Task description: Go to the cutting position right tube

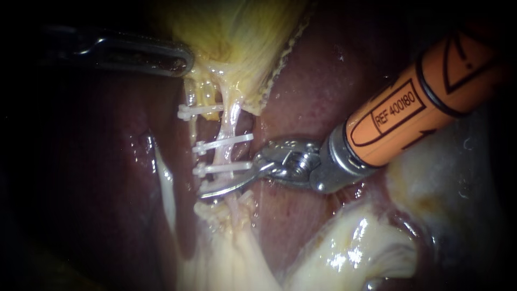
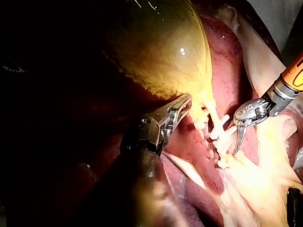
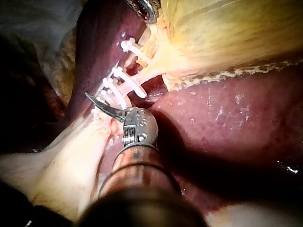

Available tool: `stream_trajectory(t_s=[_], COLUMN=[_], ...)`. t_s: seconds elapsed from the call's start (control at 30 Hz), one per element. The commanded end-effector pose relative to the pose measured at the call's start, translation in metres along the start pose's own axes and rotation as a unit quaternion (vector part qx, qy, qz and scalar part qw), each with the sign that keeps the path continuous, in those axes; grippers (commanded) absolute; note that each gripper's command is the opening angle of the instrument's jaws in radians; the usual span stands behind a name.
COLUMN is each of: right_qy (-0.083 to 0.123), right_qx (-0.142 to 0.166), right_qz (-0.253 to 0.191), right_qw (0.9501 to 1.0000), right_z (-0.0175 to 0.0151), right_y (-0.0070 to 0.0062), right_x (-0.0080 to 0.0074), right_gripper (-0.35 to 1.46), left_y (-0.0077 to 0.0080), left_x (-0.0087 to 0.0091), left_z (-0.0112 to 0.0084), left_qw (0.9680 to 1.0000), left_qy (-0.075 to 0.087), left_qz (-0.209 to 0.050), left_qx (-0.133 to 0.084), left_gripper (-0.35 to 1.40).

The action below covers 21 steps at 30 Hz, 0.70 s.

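Pale, thin right tube (image 1: pixel 230 126) runs down from gallbladder (image 1: pixel 242 32), crossed by white clips (image 1: pixel 223 143); looks soft, slick, easily torn, so take it only between clips; right instrument (image 1: pixel 212 188) jaws narrowly parted across it; left instrument (image 1: pixel 180 59) clamps gallbladder.

Around the lit field everything sinks into black, deepest beside our left instrument (image 2: pixel 185 101) on its own camera. Beyond the shaft of our right instrument (image 2: pixel 235 139) we make out a pale grey surface (image 2: pixel 289 21). From the right wrist, a pale, creased sheet (image 3: pixel 33 23) lies ahead of that instrument and off to one side. The light is hard and close, glinting on wet surfaces.
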Motion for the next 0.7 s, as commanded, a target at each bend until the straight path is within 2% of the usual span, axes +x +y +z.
stream_trajectory(t_s=[0.03, 0.33, 0.57, 0.7], right_qy=[0.0, 0.002, 0.006, 0.007], right_qx=[0.0, 0.004, -0.011, -0.015], right_qz=[0.0, 0.004, 0.004, -0.002], right_qw=[1.0, 1.0, 0.9999, 0.9999], right_z=[0.0, -0.0015, -0.0043, -0.0055], right_y=[0.0, 0.0, 0.0009, 0.0009], right_x=[0.0, 0.001, 0.0022, 0.0027], right_gripper=[1.42, 1.42, 1.4, 1.4], left_y=[0.0, 0.0, 0.0, 0.0], left_x=[0.0, 0.0, 0.0, 0.0], left_z=[0.0, 0.0, -0.0001, -0.0001], left_qw=[1.0, 1.0, 1.0, 1.0], left_qy=[0.0, 0.0, 0.0, 0.0], left_qz=[0.0, 0.0, 0.0, 0.0], left_qx=[0.0, 0.0, 0.0, 0.0], left_gripper=[-0.35, -0.35, -0.35, -0.35])
